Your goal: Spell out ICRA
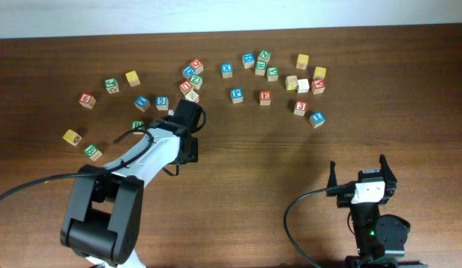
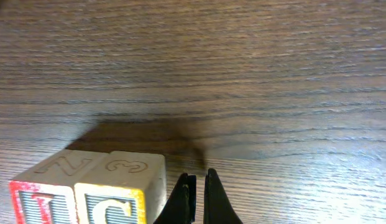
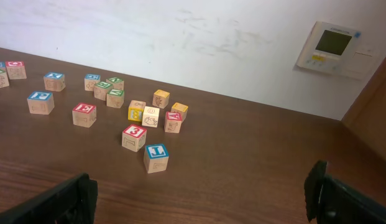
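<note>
In the left wrist view two wooden letter blocks stand side by side at the lower left: a red-framed I block (image 2: 40, 202) and a yellow-framed C block (image 2: 118, 196), touching each other. My left gripper (image 2: 197, 193) is shut and empty, its fingertips on the table just right of the C block. In the overhead view the left gripper (image 1: 187, 117) sits below the scattered blocks, and the I and C blocks are hidden under it. A red A block (image 3: 174, 121) lies among the far blocks. My right gripper (image 3: 199, 199) is open and empty, raised near the front edge (image 1: 359, 176).
Several loose letter and number blocks are scattered across the far half of the table, among them a blue L block (image 1: 316, 118), a red 3 block (image 1: 300, 107), a red E block (image 1: 265, 97) and a blue P block (image 1: 236, 95). Several more lie at the left (image 1: 86, 100).
</note>
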Controlling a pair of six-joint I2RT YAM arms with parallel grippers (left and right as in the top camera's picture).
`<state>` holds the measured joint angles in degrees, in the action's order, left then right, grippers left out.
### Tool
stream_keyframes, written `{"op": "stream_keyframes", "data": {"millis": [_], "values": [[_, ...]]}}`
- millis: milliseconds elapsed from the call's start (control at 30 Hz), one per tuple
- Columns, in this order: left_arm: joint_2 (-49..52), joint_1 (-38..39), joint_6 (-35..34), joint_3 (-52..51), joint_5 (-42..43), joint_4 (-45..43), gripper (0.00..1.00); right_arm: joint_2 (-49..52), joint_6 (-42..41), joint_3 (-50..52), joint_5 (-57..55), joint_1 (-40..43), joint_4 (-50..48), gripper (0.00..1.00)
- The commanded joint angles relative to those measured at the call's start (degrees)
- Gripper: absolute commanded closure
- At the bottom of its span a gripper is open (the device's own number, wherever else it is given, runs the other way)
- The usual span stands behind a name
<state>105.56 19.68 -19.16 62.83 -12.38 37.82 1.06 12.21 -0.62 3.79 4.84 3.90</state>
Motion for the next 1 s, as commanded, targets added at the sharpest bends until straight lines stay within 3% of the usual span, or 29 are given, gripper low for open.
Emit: {"op": "stream_keyframes", "data": {"millis": [0, 200, 967], "values": [[0.5, -0.3, -0.3, -0.3, 2.8, -0.7, 1.0, -0.3, -0.2, 0.3, 0.5, 0.0, 0.2, 0.02], [0.5, -0.3, 3.0, -0.3, 7.7, -1.8, 1.0, -0.3, -0.2, 0.3, 0.5, 0.0, 0.2, 0.02], [0.5, -0.3, 3.0, -0.3, 8.6, -1.8, 1.0, -0.3, -0.2, 0.3, 0.5, 0.0, 0.2, 0.02]]}}
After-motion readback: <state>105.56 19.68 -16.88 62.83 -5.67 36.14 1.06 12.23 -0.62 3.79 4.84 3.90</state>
